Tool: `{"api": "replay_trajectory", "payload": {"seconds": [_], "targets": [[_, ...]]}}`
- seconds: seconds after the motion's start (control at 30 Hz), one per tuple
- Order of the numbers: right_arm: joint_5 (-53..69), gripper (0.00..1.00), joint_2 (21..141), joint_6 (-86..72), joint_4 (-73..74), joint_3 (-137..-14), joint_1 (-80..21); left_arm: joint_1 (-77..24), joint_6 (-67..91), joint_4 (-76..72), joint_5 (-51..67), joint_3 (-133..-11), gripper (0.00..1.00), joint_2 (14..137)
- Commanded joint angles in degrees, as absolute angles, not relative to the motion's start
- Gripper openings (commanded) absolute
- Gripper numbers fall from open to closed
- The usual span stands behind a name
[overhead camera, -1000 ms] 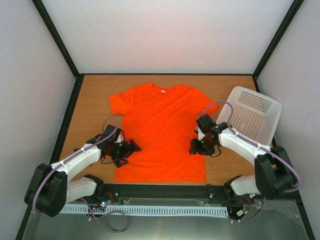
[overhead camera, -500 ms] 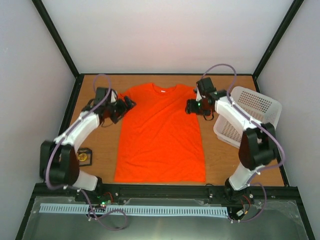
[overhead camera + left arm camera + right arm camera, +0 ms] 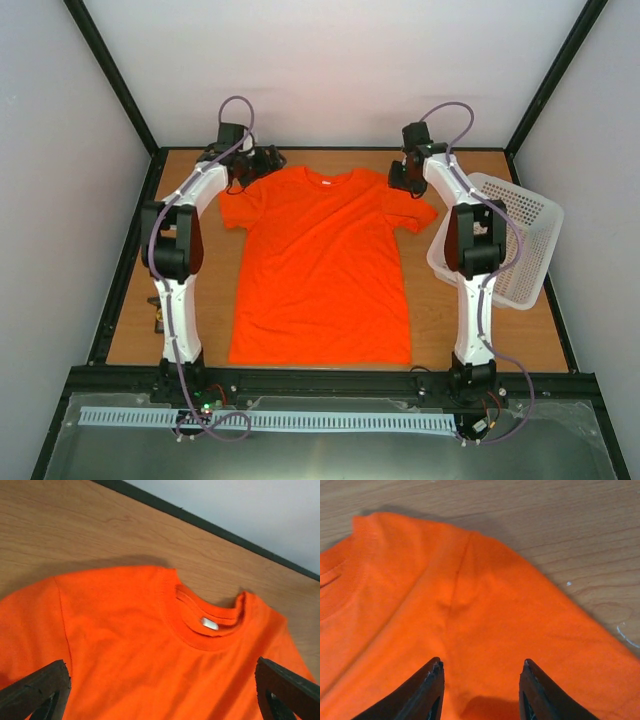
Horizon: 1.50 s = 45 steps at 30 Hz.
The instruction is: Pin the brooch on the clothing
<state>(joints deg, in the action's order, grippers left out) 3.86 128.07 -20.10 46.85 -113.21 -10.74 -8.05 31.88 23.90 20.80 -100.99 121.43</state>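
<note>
The clothing, an orange T-shirt [image 3: 320,260], lies flat on the wooden table with its neck toward the far edge. My left gripper [image 3: 262,160] is wide open and empty, just above the shirt's left shoulder. In the left wrist view the gripper [image 3: 160,700] has the collar and its white label [image 3: 210,623] ahead of it. My right gripper [image 3: 400,178] is open and empty over the right shoulder. In the right wrist view it [image 3: 482,672] hovers over the sleeve seam [image 3: 457,580]. The brooch is hidden from view.
A white perforated basket [image 3: 505,235] stands tilted at the right, partly beneath the right arm. A small dark object [image 3: 158,320] peeks out beside the left arm near the table's left edge. The black frame rail [image 3: 330,149] runs close behind both grippers.
Both arms have stretched from the shirt's lower sides, past the sleeves, to its shoulders at the far edge. The sleeves now lie spread out. The left arm now covers the black box.
</note>
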Motion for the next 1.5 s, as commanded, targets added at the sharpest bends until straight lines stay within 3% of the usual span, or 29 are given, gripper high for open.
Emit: {"api": "replay_trajectory", "payload": {"seconds": [0.0,0.23,0.5,0.73,0.9,1.1,1.2,1.47], "targets": [[3.12,0.41,132.64,-18.72,50.74,-117.95,-10.11,-6.66,27.45,25.84,19.51,-107.45,1.0,128.79],[1.74,0.38,138.17,-18.96,50.46,-118.26,-10.04,-4.48,27.58,26.16,22.11,-108.58,1.0,134.85],[-8.45,0.38,145.87,-17.68,51.06,-122.99,-9.03,-0.78,24.19,27.85,19.17,-111.79,1.0,139.67],[-11.7,0.4,155.01,-10.85,55.19,-140.28,-8.96,-0.09,17.65,36.37,13.37,-127.27,1.0,148.18],[-8.56,0.44,150.64,-10.11,56.43,-145.36,-9.96,-0.17,18.38,38.34,10.02,-130.08,1.0,141.5],[-1.22,0.54,137.22,-10.88,59.64,-134.37,-13.47,-1.29,22.87,36.7,12.09,-112.33,1.0,122.34],[8.63,0.57,127.73,-10.82,57.91,-119.81,-17.02,-4.03,23.42,34.92,15.6,-95.6,1.0,111.95],[20.54,0.78,97.45,-10.48,42.96,-76.99,-28.7,-10.0,40.35,29.94,23.03,-51.17,1.0,76.39]]}}
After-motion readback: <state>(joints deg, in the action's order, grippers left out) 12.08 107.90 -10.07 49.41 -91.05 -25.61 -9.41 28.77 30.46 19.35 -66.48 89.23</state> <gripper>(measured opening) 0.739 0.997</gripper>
